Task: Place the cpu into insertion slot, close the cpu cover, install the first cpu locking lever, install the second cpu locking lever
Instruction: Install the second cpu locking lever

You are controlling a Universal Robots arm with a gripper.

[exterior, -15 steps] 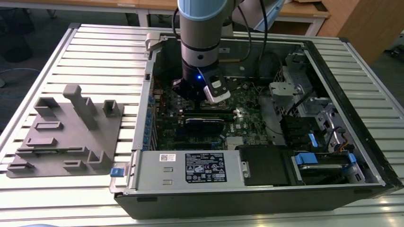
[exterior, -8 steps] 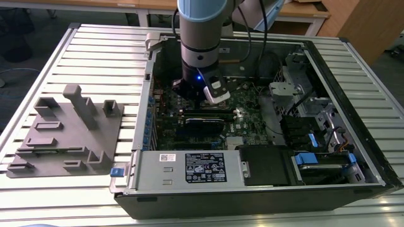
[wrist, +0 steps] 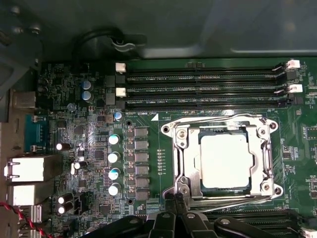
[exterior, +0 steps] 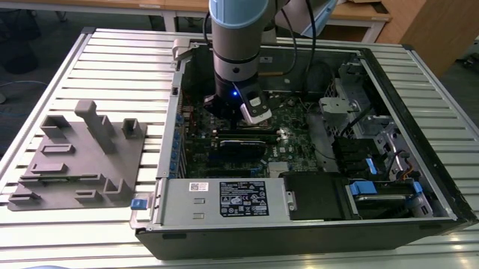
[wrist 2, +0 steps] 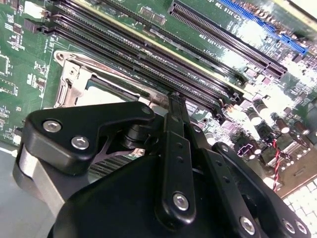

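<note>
Here, the pale, silvery-tan square cpu [wrist: 224, 161] sits flat in the insertion slot [wrist: 190, 163] on the green motherboard [wrist: 148, 163], framed by the shiny cpu cover [wrist: 181, 148] lying closed over it. The black end effector [wrist: 176, 198] hovers just beside the socket, fingers pressed together, empty.

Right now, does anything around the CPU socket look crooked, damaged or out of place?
Nothing stands out. The cpu lies flat and square in the insertion slot, the cpu cover is down around it, and the gripper sits at the socket's edge.

Grey fixture block [exterior: 78, 154] on slatted table [exterior: 120, 56] (beside open computer case [exterior: 419, 134]).
</note>
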